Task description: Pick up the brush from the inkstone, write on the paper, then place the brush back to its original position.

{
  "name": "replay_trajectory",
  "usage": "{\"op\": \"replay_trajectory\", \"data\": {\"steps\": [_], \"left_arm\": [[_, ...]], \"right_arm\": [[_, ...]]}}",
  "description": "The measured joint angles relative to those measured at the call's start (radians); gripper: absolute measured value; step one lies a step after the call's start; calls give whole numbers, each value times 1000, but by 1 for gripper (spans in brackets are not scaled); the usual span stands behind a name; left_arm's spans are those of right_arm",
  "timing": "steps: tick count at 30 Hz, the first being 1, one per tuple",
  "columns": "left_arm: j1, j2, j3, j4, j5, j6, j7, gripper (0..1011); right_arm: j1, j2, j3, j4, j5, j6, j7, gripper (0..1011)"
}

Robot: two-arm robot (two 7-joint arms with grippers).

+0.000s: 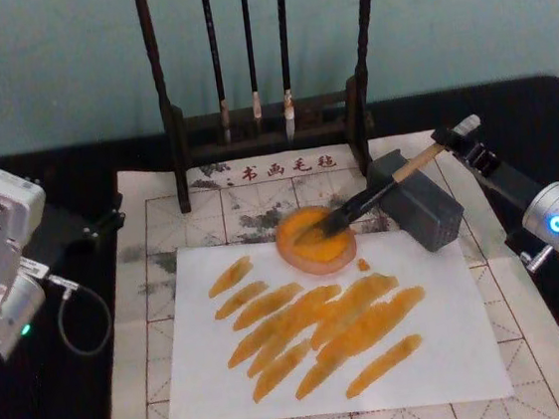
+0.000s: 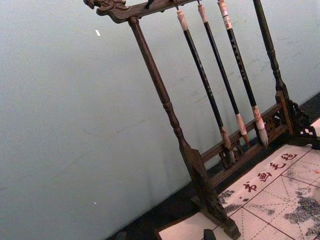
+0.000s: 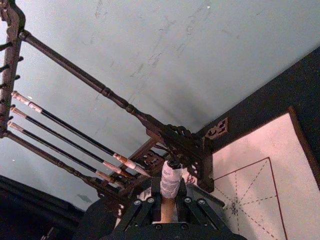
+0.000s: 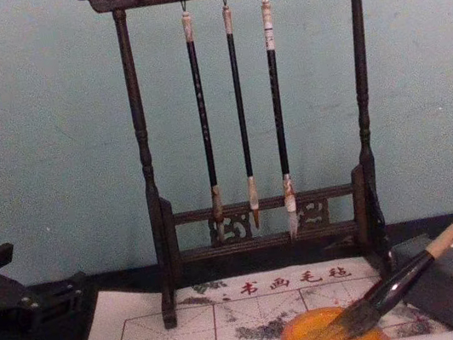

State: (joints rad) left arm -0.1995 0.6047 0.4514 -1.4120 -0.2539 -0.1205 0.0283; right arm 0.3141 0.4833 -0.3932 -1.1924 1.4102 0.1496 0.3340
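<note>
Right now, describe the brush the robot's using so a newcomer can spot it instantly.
Start at the tall dark rack behind the mat. Just in front sits an orange dish; the brush slants from it toward the right gripper. Unlike the three thin hanging brushes, it has a pale handle and thick dark tuft.

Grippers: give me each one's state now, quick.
Left gripper: parked at the table's left edge; open and empty.
Right gripper: closed on the brush, bristles in the orange dish.
</note>
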Motion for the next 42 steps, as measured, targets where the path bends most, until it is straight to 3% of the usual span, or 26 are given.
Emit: {"op": "replay_trajectory", "data": {"steps": [12,39,42], "left_arm": [[0,0,0,0,0,0,0,1001],[0,0,0,0,0,0,0,1001],[0,0,0,0,0,0,0,1001]], "right_arm": [[0,0,-1,0,-3,-1,0,195],[0,0,-1,0,-4,-2,1,997],[0,0,-1,0,-4,-2,1,1000]]}}
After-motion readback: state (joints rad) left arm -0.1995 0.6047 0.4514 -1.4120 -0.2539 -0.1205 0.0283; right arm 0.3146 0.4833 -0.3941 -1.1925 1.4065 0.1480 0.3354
